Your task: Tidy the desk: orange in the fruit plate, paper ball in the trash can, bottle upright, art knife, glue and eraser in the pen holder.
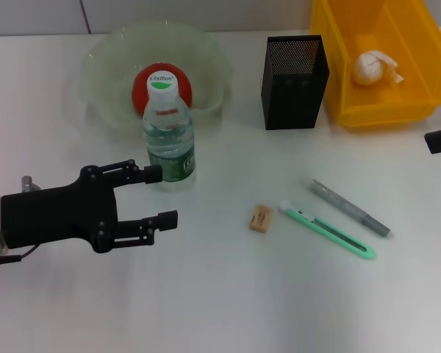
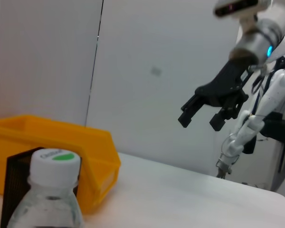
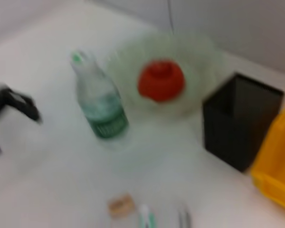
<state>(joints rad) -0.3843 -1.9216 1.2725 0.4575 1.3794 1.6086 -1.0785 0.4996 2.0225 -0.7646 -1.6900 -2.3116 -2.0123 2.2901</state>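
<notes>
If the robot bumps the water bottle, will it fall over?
Possibly. The water bottle stands upright, tall and narrow, so a high push could tip it. It looks about half full, probably fairly heavy and steadier. Its round sides would likely roll if toppled.

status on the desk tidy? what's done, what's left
Done: orange in the fruit plate, paper ball in the yellow trash can, bottle upright. In hand: nothing; the open left gripper sits beside the bottle. Left: eraser, art knife and glue lie on the desk, outside the pen holder.
</notes>
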